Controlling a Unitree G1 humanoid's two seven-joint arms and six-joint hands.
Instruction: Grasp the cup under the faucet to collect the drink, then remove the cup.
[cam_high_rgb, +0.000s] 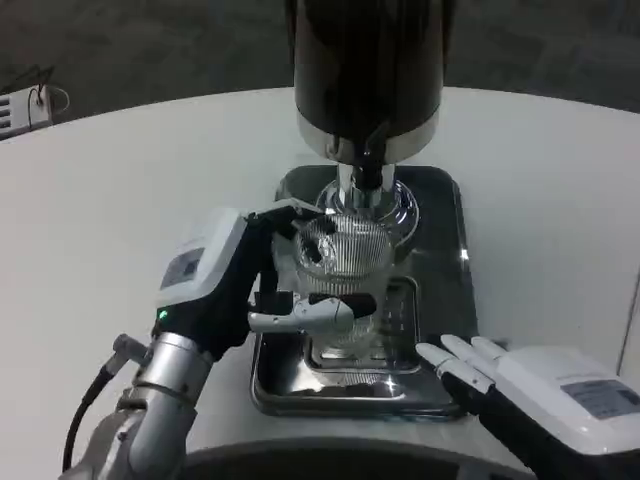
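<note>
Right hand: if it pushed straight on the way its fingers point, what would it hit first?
Most likely the cup in my left hand, ahead of the right hand; the drip tray's front right corner is already passed. Depth is unclear.
</note>
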